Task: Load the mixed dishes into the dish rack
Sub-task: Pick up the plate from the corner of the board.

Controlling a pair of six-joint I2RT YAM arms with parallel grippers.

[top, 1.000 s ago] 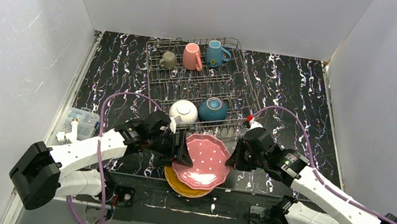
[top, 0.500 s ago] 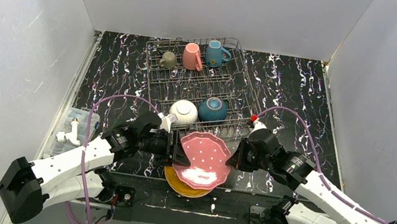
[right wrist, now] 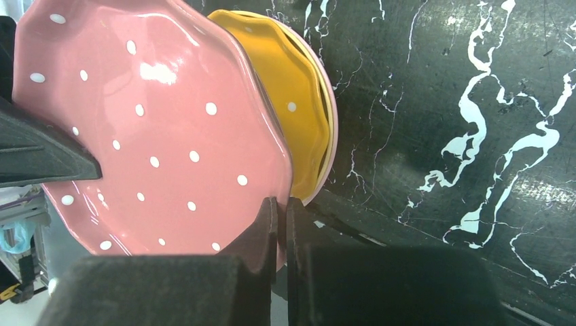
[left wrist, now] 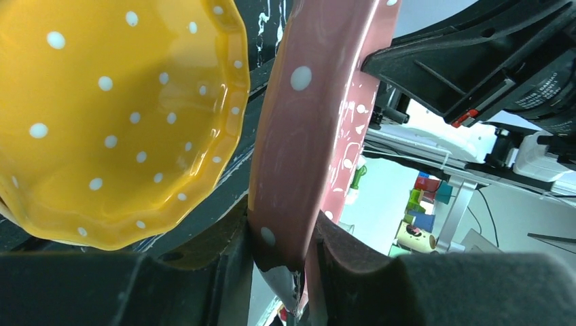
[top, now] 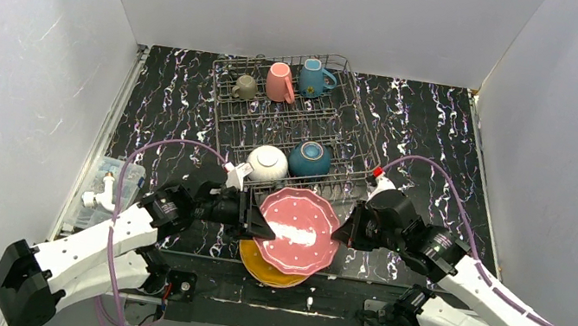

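Observation:
A scalloped pink plate (top: 297, 230) with white dots hangs between my two grippers, just in front of the dish rack (top: 362, 135). My left gripper (top: 255, 217) is shut on its left rim; in the left wrist view both pads press the plate (left wrist: 319, 122) edge-on at the gripper (left wrist: 282, 234). My right gripper (top: 352, 225) is shut on the right rim, and the right wrist view shows the plate (right wrist: 156, 136) pinched at the gripper (right wrist: 282, 204). Below lies an orange dotted plate (top: 260, 270), which also shows in the wrist views (left wrist: 115, 115) (right wrist: 299, 88).
In the rack stand an olive-grey mug (top: 245, 86), a pink mug (top: 281, 81) and a teal mug (top: 313, 78) at the back, with a white bowl (top: 268, 162) and a dark-blue bowl (top: 310, 158) at the front. A clear plastic box (top: 112, 179) sits at the table's left edge.
My left gripper has closed onto the pink plate's left rim. The plate has tipped flatter and shifted slightly toward the rack, with both arms moving along.

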